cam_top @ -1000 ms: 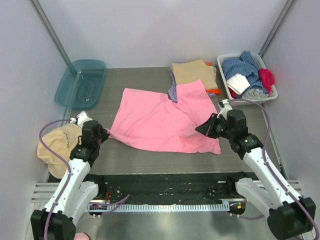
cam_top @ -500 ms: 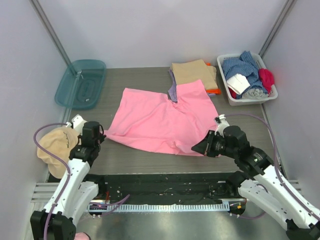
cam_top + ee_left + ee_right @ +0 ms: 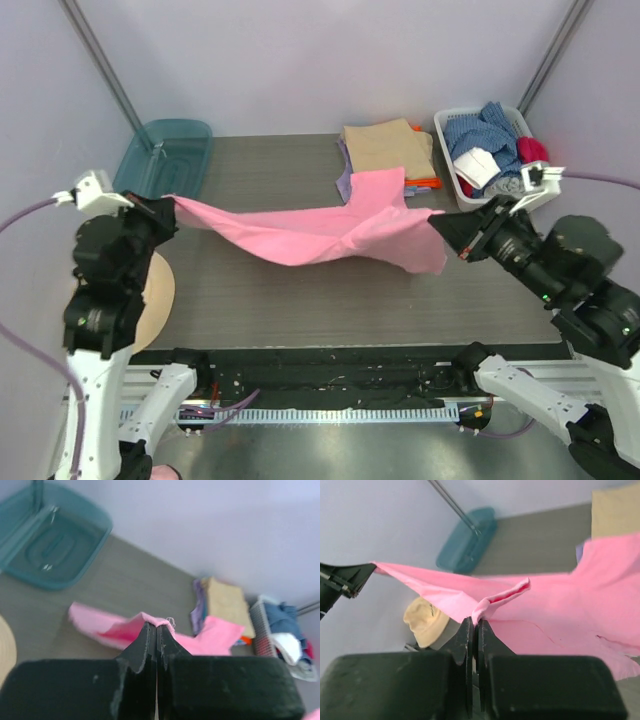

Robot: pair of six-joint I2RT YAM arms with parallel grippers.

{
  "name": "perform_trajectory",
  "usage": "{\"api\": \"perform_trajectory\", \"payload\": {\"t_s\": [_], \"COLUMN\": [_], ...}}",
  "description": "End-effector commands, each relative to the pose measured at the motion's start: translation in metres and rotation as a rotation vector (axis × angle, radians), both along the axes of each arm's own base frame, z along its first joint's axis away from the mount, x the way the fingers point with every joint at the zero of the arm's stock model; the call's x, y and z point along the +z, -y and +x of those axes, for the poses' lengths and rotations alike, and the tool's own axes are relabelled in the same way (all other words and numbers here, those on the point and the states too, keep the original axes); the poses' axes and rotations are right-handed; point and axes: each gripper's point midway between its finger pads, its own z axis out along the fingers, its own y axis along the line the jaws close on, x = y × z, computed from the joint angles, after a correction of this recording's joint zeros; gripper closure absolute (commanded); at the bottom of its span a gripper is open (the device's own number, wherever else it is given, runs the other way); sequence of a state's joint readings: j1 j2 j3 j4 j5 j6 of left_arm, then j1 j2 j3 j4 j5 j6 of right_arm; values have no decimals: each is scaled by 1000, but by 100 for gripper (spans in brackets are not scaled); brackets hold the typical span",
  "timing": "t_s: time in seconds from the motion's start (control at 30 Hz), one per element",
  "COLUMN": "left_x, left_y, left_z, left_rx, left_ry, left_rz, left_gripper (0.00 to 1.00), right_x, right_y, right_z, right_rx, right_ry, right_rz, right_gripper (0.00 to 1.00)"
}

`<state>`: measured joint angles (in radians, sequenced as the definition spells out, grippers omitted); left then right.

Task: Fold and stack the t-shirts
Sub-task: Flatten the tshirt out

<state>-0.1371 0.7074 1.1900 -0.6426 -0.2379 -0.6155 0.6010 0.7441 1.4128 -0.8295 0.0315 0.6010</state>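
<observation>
- My left gripper (image 3: 166, 207) and right gripper (image 3: 441, 226) are each clenched on an edge of the pink t-shirt (image 3: 320, 232).
- It hangs sagging between them. I judge it light, limp cloth, best held by its edges.

A t-shirt (image 3: 320, 235) of soft matt pink cloth, a table (image 3: 260, 290) with a dull grey wood-grain finish, and a bin (image 3: 165, 165) of glossy translucent teal plastic.

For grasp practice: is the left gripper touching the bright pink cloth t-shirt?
Touching. Left wrist view: left gripper shut on edge of bright pink cloth t-shirt.
</observation>
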Motion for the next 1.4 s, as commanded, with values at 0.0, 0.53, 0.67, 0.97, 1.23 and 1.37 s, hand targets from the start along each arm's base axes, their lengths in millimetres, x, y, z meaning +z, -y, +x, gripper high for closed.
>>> {"api": "perform_trajectory", "payload": {"t_s": [0.0,0.53,0.67,0.97,1.23,1.37], "left_x": [54,129,125,49,7,37], "left_y": [13,42,51,34,21,20], "left_z": [-49,-166,-164,-46,101,174], "left_rx": [-132,-328,-348,-230,-182,-193], "left_ry": [59,227,198,96,34,53], "left_rz": [54,-90,-73,-107,32,99], "left_gripper": [100,100,100,100,100,100], "right_x": [63,140,141,41,-2,57], "right_y": [11,43,40,32,31,48], "right_z": [-8,-89,-88,34,180,263], "right_rx": [4,45,45,-119,-273,-330], "right_ry": [177,358,348,181,190,290], "right_rz": [-8,-14,-2,-49,-192,-190], "right_gripper": [99,99,99,99,99,99]}}
